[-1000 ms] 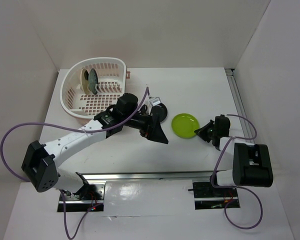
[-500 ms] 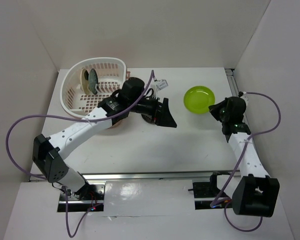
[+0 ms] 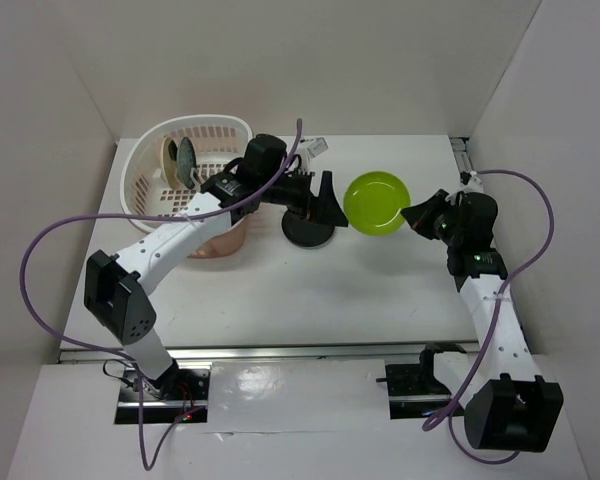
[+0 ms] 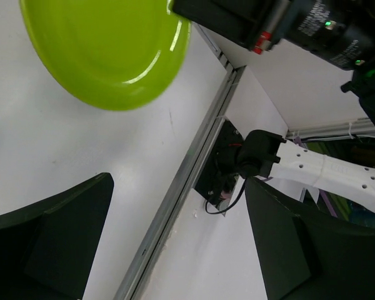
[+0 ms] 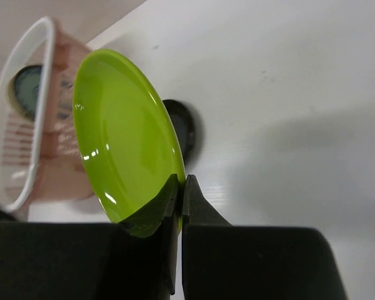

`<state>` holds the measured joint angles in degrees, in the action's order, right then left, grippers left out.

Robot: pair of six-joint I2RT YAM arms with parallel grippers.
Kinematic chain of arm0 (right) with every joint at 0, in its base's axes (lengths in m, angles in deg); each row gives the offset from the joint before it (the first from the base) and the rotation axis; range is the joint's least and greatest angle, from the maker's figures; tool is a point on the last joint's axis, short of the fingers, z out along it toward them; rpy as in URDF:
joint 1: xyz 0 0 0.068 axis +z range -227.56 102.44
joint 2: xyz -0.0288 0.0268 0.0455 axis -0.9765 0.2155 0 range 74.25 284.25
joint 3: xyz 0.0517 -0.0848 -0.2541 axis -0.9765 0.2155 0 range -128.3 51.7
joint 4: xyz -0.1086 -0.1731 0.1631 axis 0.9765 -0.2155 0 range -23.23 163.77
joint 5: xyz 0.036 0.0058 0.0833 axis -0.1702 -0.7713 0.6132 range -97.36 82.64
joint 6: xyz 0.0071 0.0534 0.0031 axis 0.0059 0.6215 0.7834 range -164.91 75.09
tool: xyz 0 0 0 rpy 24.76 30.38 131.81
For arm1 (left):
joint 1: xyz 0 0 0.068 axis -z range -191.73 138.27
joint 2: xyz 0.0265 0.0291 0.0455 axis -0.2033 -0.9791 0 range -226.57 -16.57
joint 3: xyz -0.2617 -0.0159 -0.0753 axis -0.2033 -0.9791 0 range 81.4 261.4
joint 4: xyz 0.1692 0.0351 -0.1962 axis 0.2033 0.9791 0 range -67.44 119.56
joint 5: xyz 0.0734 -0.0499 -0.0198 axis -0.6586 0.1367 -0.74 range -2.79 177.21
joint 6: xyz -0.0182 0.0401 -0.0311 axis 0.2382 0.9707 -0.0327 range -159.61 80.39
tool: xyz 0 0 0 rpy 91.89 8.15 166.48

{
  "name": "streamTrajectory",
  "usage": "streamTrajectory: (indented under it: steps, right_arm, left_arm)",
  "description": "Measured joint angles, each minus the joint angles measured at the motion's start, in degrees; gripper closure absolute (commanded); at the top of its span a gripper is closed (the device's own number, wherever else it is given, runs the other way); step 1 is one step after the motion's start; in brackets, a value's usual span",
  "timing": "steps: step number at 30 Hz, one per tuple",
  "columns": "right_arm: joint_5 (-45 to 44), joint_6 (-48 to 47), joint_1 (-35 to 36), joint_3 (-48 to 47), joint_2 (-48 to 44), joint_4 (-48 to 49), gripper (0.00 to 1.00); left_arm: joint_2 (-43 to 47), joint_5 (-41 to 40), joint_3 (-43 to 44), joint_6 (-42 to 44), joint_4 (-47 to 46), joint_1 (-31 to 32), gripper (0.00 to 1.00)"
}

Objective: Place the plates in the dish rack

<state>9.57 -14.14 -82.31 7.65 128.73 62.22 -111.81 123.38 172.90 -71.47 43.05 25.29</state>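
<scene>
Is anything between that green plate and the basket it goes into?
Yes. The open left gripper and its arm sit between the green plate, held by the right gripper, and the basket. A black plate lies below.

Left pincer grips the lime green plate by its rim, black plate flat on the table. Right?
No: the right pincer grips the lime green plate by its rim, as the right wrist view shows. The left pincer is open and empty. The black plate does lie on the table.
</scene>
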Motion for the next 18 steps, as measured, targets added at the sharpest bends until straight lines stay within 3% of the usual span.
streamTrajectory:
  steps: [7, 18]
  right_arm:
    - [15.5, -0.2, 0.1, 0.0, 0.4, 9.0, 1.00]
    - [24.2, 0.0, 0.8, -0.1, 2.1, 11.5, 1.00]
  left_arm:
    - [-2.5, 0.1, 0.1, 0.2, 0.6, -1.7, 0.00]
    - [-3.7, -0.1, 0.9, 0.3, 0.8, -3.0, 0.01]
